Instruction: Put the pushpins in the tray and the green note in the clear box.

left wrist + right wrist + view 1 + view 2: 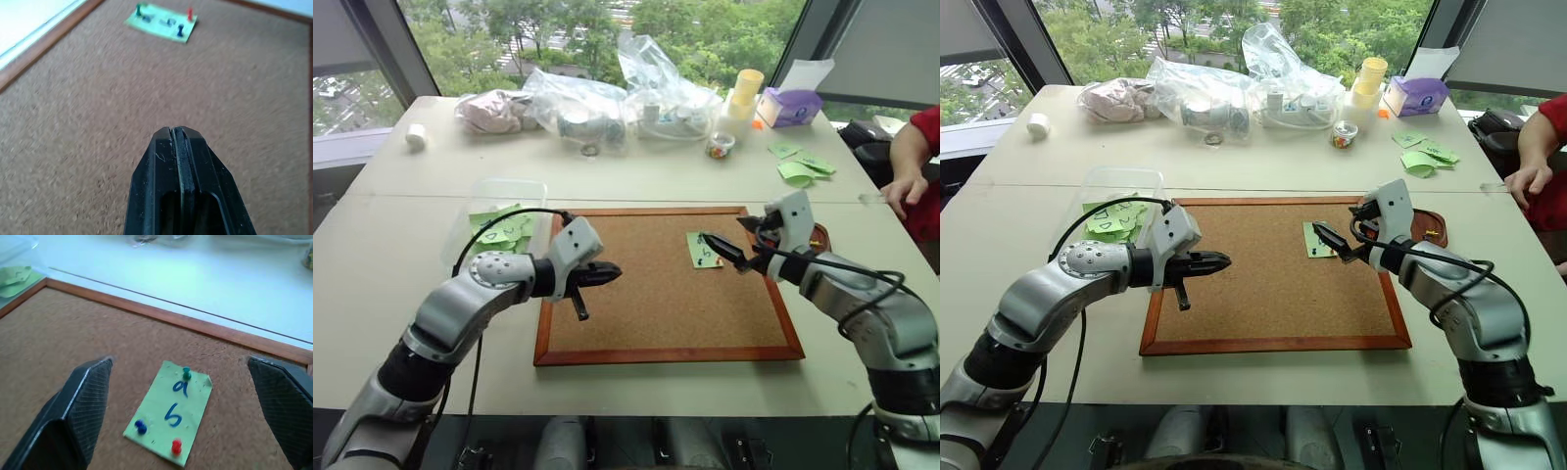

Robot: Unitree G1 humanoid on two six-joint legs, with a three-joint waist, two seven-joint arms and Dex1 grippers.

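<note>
On the desk (391,245) lies a corkboard (646,294). Over its near-left part hovers the left gripper (607,273), jaws closed, empty. Farther right, the green note (169,411) is pinned by three pushpins (176,446), between the right gripper's (183,406) wide-open jaws.

head views look down; right wrist view close on green note (168,413).

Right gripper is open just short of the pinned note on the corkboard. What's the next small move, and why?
Probably ease the right gripper down over one pushpin, say the red pushpin, and close on its head. The green note is pinned to the corkboard by three pins, so it likely cannot lift free yet, and the open jaws already straddle it.
</note>
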